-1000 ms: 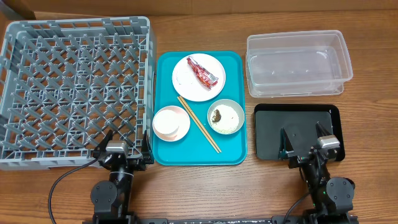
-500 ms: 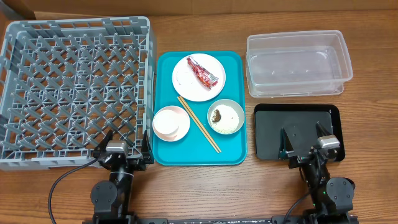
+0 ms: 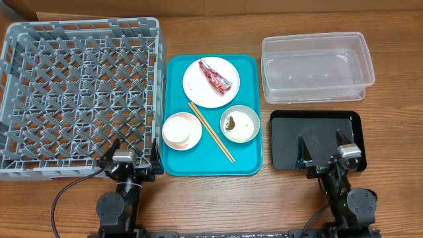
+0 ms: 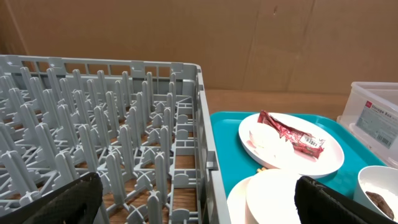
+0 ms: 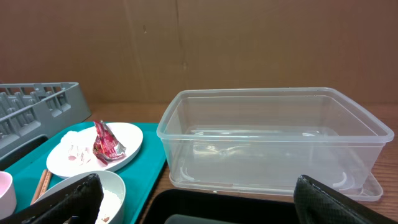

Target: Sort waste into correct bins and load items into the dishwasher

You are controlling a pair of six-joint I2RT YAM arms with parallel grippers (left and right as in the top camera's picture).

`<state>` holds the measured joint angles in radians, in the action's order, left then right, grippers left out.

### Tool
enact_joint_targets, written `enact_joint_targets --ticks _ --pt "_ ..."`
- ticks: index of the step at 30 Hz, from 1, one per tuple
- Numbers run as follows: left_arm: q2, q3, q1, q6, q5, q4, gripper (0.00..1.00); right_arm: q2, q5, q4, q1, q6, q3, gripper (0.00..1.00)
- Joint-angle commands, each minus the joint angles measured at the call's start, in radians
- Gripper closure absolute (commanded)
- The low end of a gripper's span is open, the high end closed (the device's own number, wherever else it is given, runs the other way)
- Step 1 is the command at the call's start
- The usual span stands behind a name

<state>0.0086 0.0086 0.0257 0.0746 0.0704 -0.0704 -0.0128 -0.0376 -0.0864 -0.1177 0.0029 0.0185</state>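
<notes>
Seen from above, two robot arms sit at the near edge of a wooden table [image 3: 198, 198]. The left gripper [image 3: 134, 152] has its jaws spread wide and holds nothing. The right gripper [image 3: 322, 149] is likewise spread and empty.

Straight ahead of the left gripper stands the grey dish rack [image 3: 79, 92]. Its near wall is under the fingers. Its right wall runs just beside the left rim of a teal tray [image 3: 210, 169], which lies ahead and to the right of this gripper.

The right gripper hangs over the near part of the black tray [image 3: 285, 132]. Ahead of it, past the tray's far edge and a narrow gap, sits the clear tub [image 3: 316, 66]. A strip of bare table separates the black tray from the teal tray on this gripper's left.

The things to sort all lie on the teal tray, ahead-right of the left gripper and ahead-left of the right:
- The pale pink bowl [image 3: 192, 137] is nearest the left gripper, with a small white cup [image 4: 273, 196] standing in it.
- The chopsticks [image 3: 211, 132] lie slantwise just right of that bowl.
- The grey bowl [image 3: 254, 119] beyond them holds rice [image 3: 243, 131] and a brown lump [image 3: 230, 123].
- The white plate [image 3: 198, 92] is farthest ahead and carries the red wrapper [image 3: 215, 77] and a white paper wad [image 4: 264, 135].
</notes>
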Motion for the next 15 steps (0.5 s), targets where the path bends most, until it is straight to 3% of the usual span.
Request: enact_joint_targets --ticks 1,7,15 --pt "-0.004 -0.004 0.000 -0.012 -0.003 -0.002 0.00 0.010 -0.002 0.006 0.001 -0.003 -0.011 0.00" --pt "-0.004 -0.003 0.000 -0.007 0.002 0.008 0.00 0.010 -0.037 0.009 0.001 0.011 -0.010 0.00" --pt "-0.004 0.040 0.000 0.035 0.002 -0.057 0.00 0.009 -0.005 -0.032 0.001 0.214 0.017 0.00"
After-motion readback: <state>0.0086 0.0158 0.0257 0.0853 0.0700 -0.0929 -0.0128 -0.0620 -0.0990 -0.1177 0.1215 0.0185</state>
